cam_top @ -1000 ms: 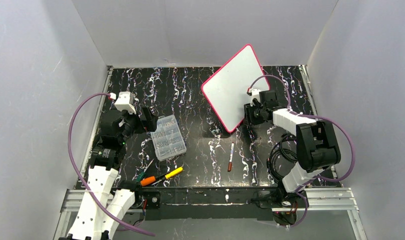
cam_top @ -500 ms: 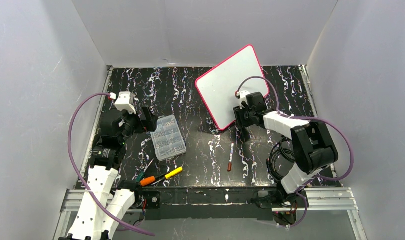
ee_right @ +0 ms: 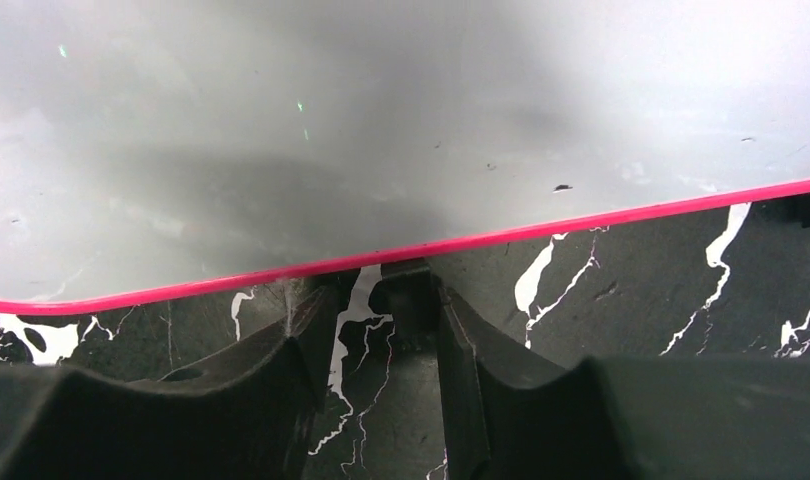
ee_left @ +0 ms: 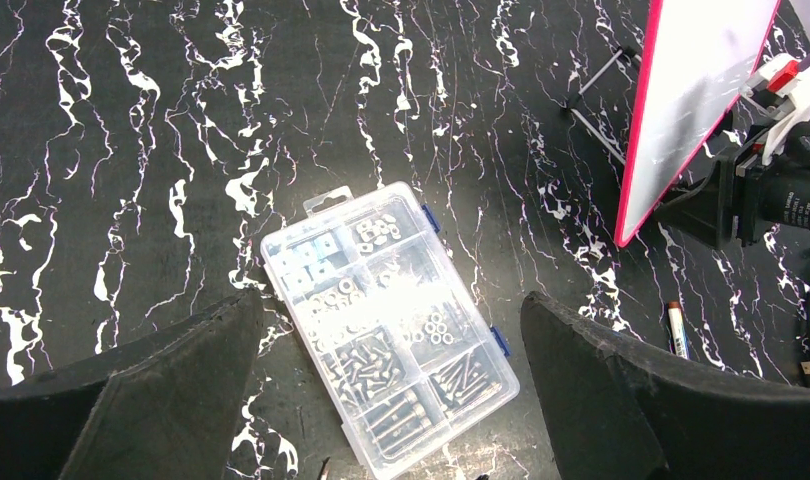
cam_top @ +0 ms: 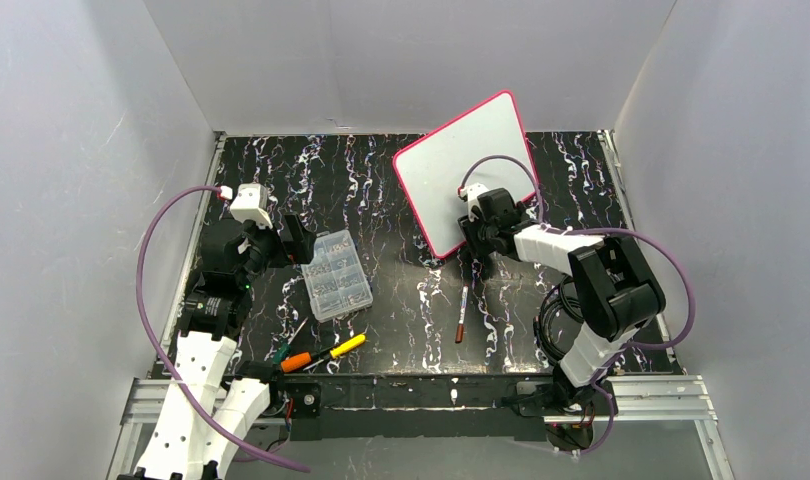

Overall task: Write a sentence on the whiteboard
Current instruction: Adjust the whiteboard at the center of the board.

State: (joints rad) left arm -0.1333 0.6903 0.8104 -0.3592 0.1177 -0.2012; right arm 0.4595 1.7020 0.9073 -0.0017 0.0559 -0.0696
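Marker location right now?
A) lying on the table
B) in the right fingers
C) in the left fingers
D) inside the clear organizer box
A: the marker lies flat on the table, on the near side of the propped-up whiteboard, with nothing touching it.

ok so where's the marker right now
In the top view the marker lies on the table right of centre, just nearer than the whiteboard and the right hand, with the clear organizer box to its left.
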